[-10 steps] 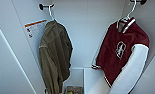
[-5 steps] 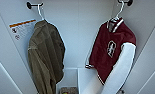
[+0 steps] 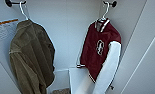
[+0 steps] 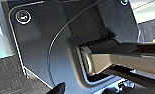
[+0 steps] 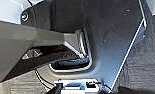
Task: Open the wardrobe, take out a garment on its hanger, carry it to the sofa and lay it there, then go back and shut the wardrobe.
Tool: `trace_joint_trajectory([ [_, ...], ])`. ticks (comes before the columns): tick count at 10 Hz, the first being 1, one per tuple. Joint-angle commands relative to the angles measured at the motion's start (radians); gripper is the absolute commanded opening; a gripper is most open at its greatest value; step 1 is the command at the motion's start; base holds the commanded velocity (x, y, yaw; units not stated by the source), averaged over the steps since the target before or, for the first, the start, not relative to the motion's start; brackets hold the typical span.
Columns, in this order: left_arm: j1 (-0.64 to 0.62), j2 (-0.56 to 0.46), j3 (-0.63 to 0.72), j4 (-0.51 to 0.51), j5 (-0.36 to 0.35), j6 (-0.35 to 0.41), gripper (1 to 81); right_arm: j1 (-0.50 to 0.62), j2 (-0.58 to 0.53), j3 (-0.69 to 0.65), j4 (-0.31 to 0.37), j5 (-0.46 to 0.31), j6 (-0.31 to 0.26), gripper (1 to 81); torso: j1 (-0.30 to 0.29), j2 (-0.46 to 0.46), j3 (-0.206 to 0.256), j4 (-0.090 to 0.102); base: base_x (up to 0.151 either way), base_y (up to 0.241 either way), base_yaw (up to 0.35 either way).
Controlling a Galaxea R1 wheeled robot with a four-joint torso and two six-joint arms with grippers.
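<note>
The wardrobe [image 3: 68,30] stands open before me, showing its white inside. The garment [image 3: 99,50], a maroon varsity jacket with white sleeves and a white chest emblem, hangs at the right on a thin white hanger [image 3: 104,13]. The hanger's hook sits over a dark rod end [image 3: 114,3] at the top. One white sleeve [image 3: 109,67] hangs down in front of the jacket. In both wrist views my arms are low over grey carpet [image 4: 8,75], and I cannot make out how either gripper stands.
An olive-brown jacket [image 3: 30,57] hangs at the left on its own white hanger. A white box [image 3: 78,80] stands on the wardrobe floor below the maroon jacket. A white door panel [image 3: 143,50] angles in on the right, and a printed sheet [image 3: 3,30] is on the left panel.
The whole head picture has shifted: both jackets sit further left but only the olive-brown one looks larger, so the camera has turned right. The clothes themselves hang as before.
</note>
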Motion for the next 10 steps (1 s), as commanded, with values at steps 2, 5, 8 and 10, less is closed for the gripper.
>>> trace_joint_trajectory([
  [2,-0.032,0.002,0.007,-0.055,0.096,-0.006,81.1,0.022,0.007,0.005,0.008,-0.061,-0.001,81.1,0.001,0.000,0.000,-0.008,0.000,0.000,0.000],
  [5,-0.054,-0.002,0.019,-0.262,0.118,0.285,81.1,0.022,0.007,0.003,0.008,-0.061,-0.001,81.1,0.001,0.000,0.000,-0.009,0.000,0.000,0.000],
  [8,-0.072,-0.009,0.048,-0.609,0.110,0.623,81.1,0.020,0.005,0.003,0.008,-0.059,-0.001,81.1,0.001,0.000,0.000,-0.009,0.000,0.000,0.000],
  [10,-0.110,-0.005,0.020,-0.635,0.108,0.626,81.1,0.024,0.008,0.003,0.008,-0.059,-0.001,81.1,0.001,0.000,0.000,-0.009,0.000,0.000,0.000],
])
